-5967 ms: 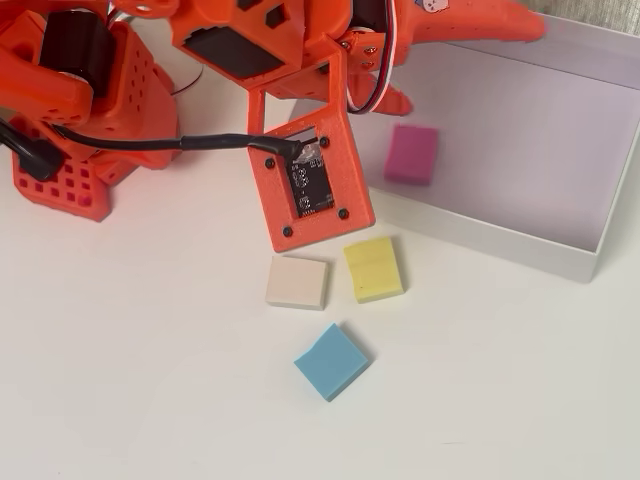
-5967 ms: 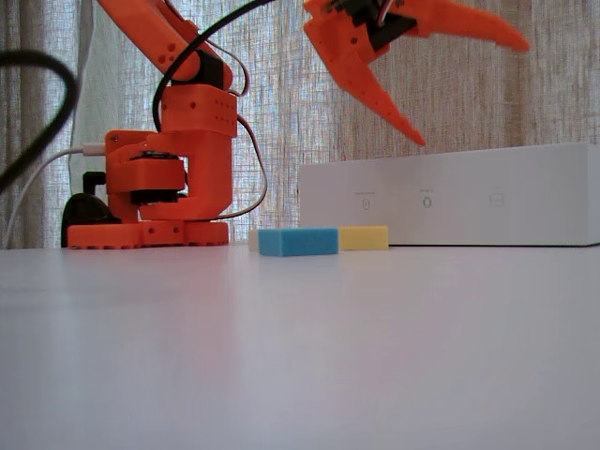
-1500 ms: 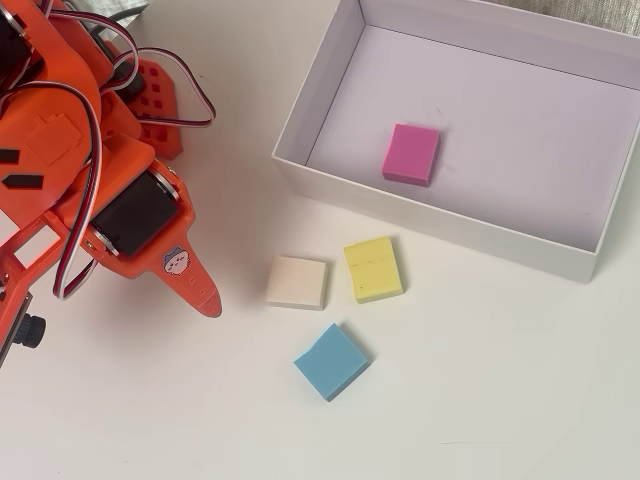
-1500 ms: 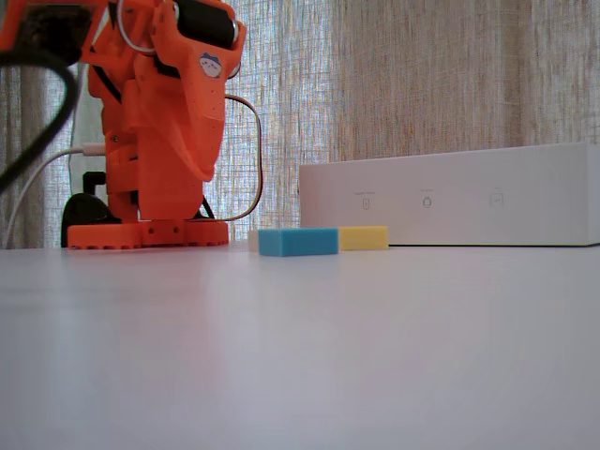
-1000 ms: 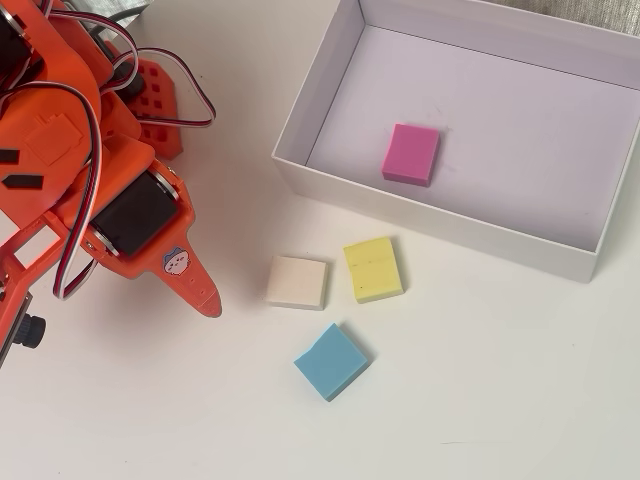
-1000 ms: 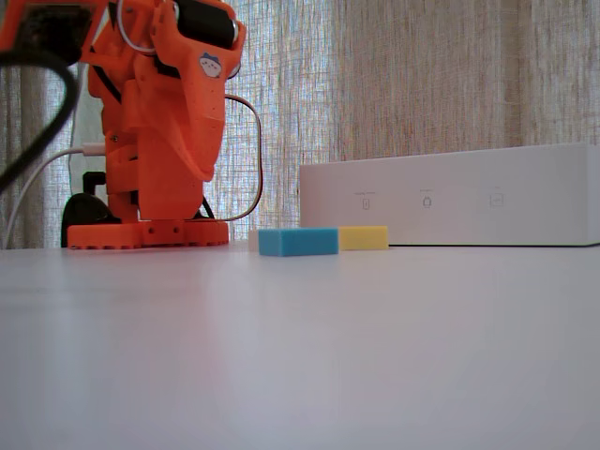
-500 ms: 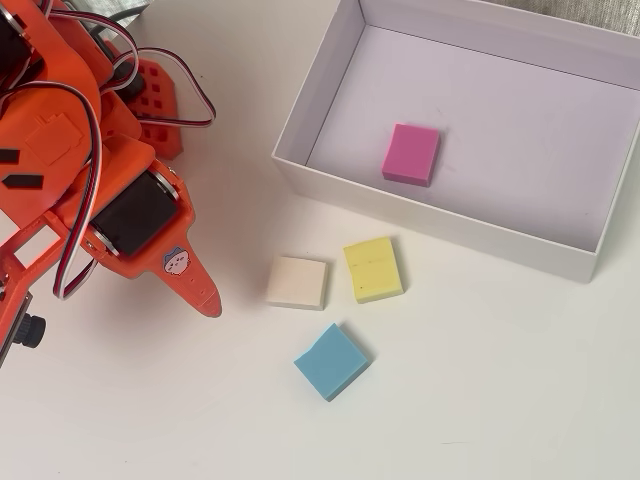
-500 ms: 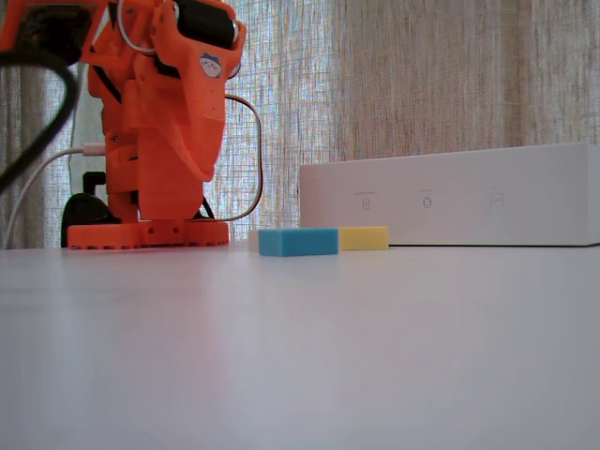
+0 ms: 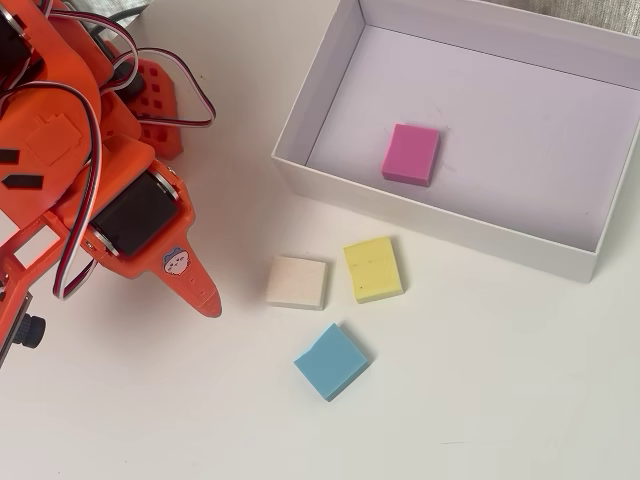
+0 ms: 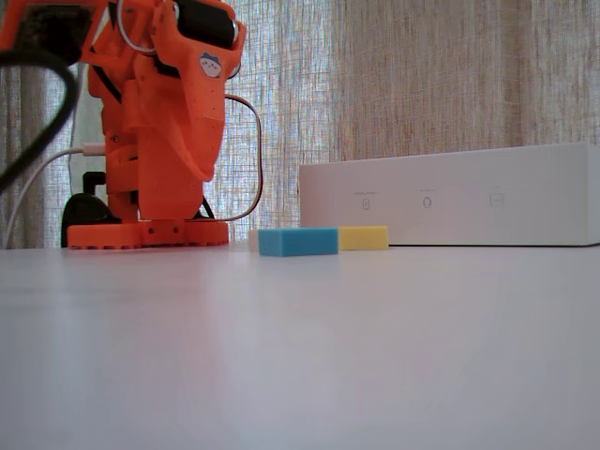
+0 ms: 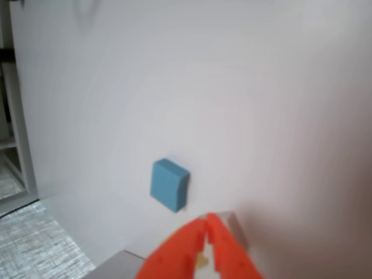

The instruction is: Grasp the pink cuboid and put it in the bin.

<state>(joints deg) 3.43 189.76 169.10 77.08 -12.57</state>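
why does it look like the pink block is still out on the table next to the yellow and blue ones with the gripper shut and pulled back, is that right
Not quite. The overhead view shows the pink block lying inside the bin, not on the table. The yellow block and blue block are out on the table, and the gripper is shut and pulled back.

The pink cuboid (image 9: 410,154) looks like matte foam; the bin (image 9: 330,80) is smooth white cardboard. The gripper (image 11: 204,224) is glossy orange plastic, and the blue block (image 11: 169,185) beyond its fingertips seems matte, though blurred.
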